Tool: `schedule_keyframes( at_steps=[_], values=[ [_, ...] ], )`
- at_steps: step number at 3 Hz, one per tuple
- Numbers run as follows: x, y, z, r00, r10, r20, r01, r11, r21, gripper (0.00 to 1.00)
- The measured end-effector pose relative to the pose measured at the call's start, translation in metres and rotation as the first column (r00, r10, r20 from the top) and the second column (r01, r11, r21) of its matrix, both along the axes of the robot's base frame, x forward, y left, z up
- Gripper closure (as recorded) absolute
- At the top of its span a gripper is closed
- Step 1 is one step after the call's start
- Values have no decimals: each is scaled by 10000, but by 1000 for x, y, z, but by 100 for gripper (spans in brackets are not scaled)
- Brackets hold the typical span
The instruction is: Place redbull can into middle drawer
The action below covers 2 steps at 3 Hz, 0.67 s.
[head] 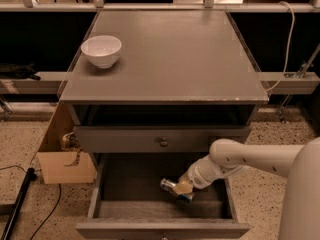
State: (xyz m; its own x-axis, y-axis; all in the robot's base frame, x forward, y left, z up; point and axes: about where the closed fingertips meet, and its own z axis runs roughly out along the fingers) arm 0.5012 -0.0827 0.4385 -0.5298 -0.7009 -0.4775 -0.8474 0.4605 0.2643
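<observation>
Speckled floor [20,139], grey cabinet [175,59] with its middle drawer [130,176] pulled open.
A white bowl [101,50] sits far up-left of the jaws. The redbull can [169,185] lies tilted between them, pinched by the gripper [182,187] inside the drawer.

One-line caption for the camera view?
Gripper holds redbull can inside the open middle drawer; white bowl sits on cabinet top.

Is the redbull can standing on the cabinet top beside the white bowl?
No, the redbull can is down in the open middle drawer, at the gripper, below the white bowl on the cabinet top.
</observation>
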Motion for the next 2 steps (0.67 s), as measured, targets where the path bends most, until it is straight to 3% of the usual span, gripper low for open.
schedule_keyframes(
  at_steps=[1, 2],
  values=[
    [0, 2, 5, 9997, 98, 212, -96, 9999, -87, 100],
    [3, 11, -25, 9996, 239, -166, -244, 9992, -303, 100]
  ],
)
